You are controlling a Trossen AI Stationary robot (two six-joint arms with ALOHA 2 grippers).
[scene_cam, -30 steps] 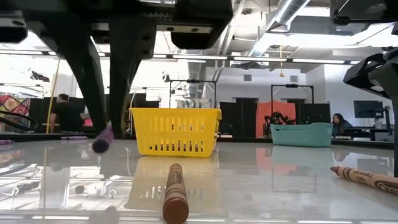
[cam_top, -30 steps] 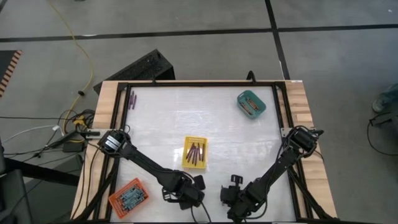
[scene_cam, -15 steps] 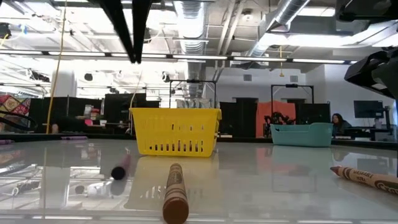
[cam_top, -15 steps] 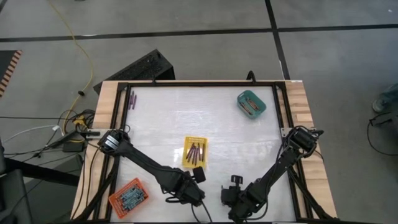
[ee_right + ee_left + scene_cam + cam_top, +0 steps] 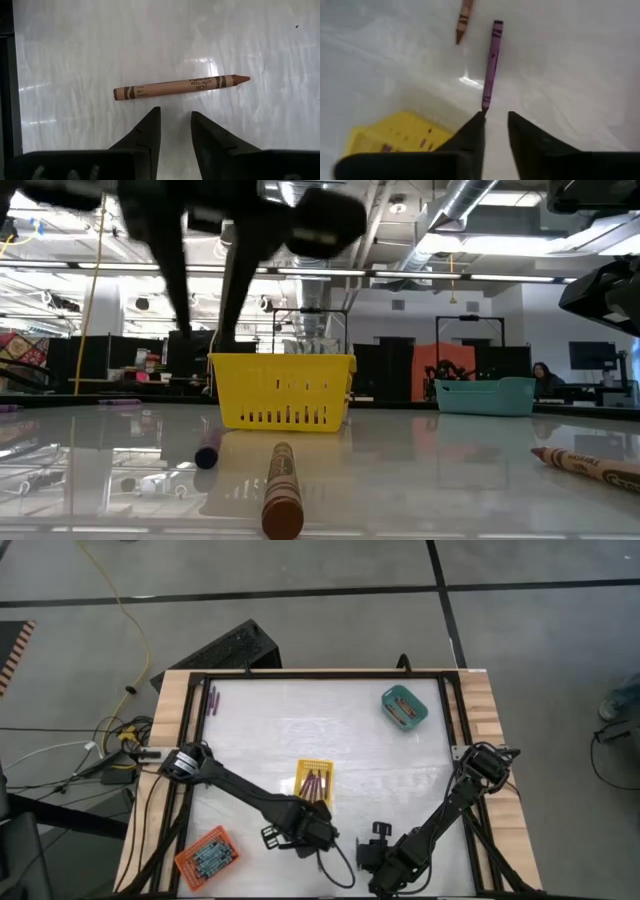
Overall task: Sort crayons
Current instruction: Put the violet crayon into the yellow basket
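1. Purple crayon [image 5: 490,64] lies flat on the white bench [image 5: 260,730] just ahead of the left claw [image 5: 495,131], whose fingers are parted and hold nothing (the yellow tray [image 5: 314,784] sits beside it).
2. Brown crayon [image 5: 181,86] lies loose before the right claw [image 5: 174,131], also spread and empty.
3. More crayons rest in the yellow, teal [image 5: 404,707] and orange [image 5: 206,856] trays.

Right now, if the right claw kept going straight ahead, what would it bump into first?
Probably the brown crayon lying crosswise just ahead of the right claw, whose fingers are open. How far below it lies is unclear.
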